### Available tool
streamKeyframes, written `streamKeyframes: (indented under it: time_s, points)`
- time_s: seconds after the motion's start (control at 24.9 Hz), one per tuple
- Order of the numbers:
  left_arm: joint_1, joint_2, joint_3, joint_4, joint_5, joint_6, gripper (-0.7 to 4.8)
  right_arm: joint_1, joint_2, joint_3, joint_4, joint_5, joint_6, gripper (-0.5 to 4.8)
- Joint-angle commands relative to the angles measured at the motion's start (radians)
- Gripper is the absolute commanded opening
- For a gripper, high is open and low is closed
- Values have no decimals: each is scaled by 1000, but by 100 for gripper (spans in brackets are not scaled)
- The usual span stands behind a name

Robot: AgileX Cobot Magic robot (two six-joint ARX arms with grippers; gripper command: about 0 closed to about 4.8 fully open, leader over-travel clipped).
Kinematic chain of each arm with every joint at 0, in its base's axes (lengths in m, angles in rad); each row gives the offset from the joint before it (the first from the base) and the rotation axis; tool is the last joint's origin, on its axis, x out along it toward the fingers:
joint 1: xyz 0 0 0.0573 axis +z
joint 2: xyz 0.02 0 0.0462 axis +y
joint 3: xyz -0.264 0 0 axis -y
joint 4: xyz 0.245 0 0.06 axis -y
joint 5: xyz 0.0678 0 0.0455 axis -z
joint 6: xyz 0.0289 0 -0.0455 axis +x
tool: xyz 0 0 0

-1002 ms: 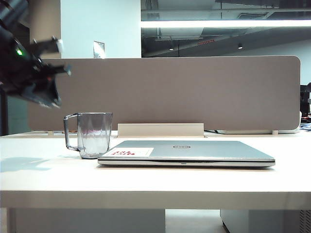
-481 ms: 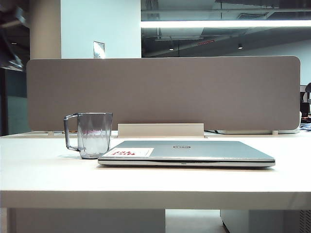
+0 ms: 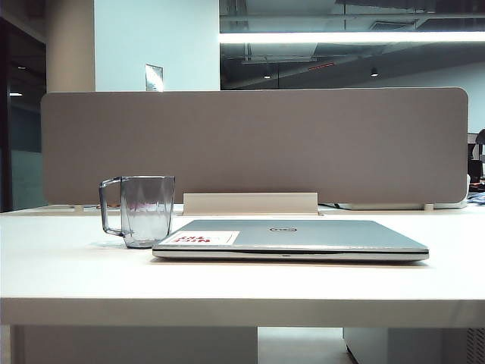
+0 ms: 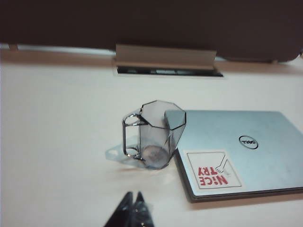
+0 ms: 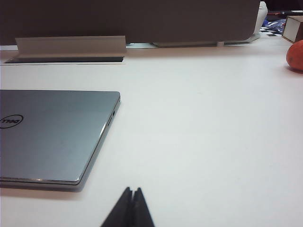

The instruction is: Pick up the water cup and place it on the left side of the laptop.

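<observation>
The water cup (image 3: pixel 147 210), a clear grey-tinted faceted glass mug, stands upright on the table with its handle turned away from the laptop (image 3: pixel 292 239). It stands at the left side of the closed silver Dell laptop, close against its corner, as the left wrist view shows with the water cup (image 4: pixel 155 135) beside the laptop (image 4: pixel 236 153). My left gripper (image 4: pixel 133 194) is shut and empty, well back from the cup over bare table. My right gripper (image 5: pixel 133 189) is shut and empty, near the laptop (image 5: pixel 52 135) at its other end. Neither arm shows in the exterior view.
A grey partition panel (image 3: pixel 254 144) runs along the back of the white table (image 3: pixel 227 284), with a raised cable flap (image 3: pixel 250 203) in front of it. An orange fruit (image 5: pixel 295 55) and a small box (image 5: pixel 293 27) sit at the far right.
The left arm, which hung above the cup's left side a second ago, has pulled up and out of the exterior view. The cup and laptop have stayed put.
</observation>
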Motion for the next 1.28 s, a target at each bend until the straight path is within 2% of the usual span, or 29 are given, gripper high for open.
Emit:
streamKeyframes:
  time_s: [0.04,0.16,0.4,0.52,0.64,0.72,0.92,1.16,1.28]
  points:
    - [1,-51,1,-77,-16,8,-6,0,-1,-4,10,3,-3,-1]
    - [0,-86,1,-151,-46,5,-6,0,-1,-4,10,3,-3,-1]
    - [0,-87,1,-112,-54,31,-6,0,-1,-4,10,3,-3,-1]
    - [1,-86,-1,-107,-107,66,-6,0,-1,-4,10,3,-3,-1]
    - [1,-86,-27,-64,-157,84,-6,0,-1,-4,10,2,-3,-1]
    - [7,-105,-98,8,-183,84,-6,0,-1,-4,10,3,-3,-1]
    - [84,-138,-234,166,-119,49,-6,0,-1,-4,11,2,-3,-1]
    - [175,-181,-320,214,-35,45,-6,0,-1,-4,10,3,-3,-1]
    - [200,-250,-369,220,-31,41,-5,0,-1,-4,10,3,-3,-1]
